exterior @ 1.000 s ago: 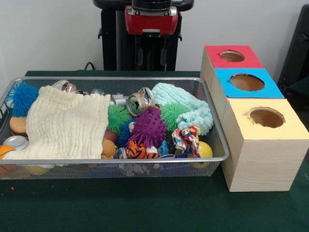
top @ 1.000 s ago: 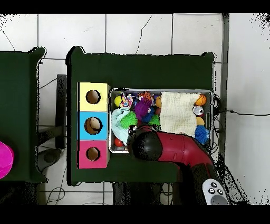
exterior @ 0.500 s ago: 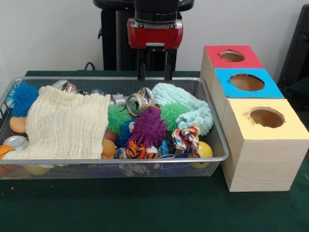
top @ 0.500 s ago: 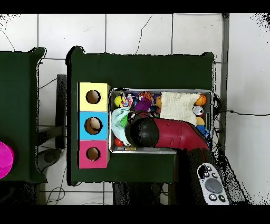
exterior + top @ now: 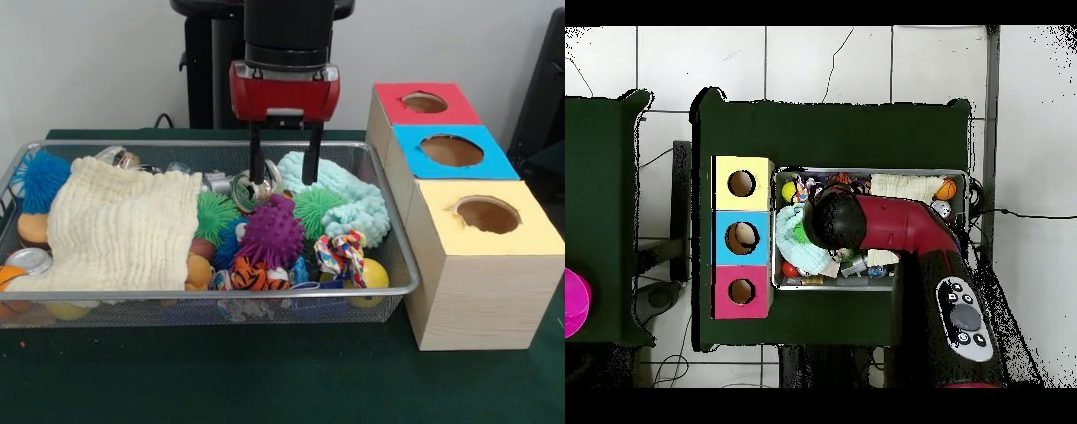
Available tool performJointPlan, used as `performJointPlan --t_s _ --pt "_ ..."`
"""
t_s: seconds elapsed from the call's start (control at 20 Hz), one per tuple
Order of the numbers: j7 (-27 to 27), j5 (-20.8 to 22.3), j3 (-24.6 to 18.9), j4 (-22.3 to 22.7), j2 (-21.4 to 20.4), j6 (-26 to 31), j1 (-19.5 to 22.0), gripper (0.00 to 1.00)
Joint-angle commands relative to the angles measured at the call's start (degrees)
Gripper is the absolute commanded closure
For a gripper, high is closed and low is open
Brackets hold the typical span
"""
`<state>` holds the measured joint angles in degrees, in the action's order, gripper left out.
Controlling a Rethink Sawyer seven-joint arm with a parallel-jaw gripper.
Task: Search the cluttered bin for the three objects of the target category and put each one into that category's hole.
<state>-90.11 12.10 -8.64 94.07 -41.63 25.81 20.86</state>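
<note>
Claw [image 5: 284,173] spread over can [image 5: 253,189] – mesh bin [image 5: 393,234]

Dark green counter [image 5: 265,380], cloth-covered. Directly on it: a wide silver wire-mesh bin [image 5: 388,291] at the left in the front view, and just beside its right end a row of three wooden boxes with round holes, topped red [image 5: 422,103], blue [image 5: 451,151] and yellow [image 5: 486,216].
</note>
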Motion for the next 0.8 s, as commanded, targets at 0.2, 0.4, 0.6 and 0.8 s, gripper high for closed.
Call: performJointPlan --t_s 0.2,0.4,0.6,0.8 --pt "-4.04 3.6 1.63 -8.62 9.15 0.96 -0.27 0.0" --pt "-4.33 4.34 2.13 -10.29 11.01 -0.84 -0.36 0.0" --pt "-4.36 5.21 3.75 -12.6 13.3 -1.01 -0.88 0.0" --pt "-3.08 5.32 3.64 -13.37 15.06 -1.21 -0.15 0.0"
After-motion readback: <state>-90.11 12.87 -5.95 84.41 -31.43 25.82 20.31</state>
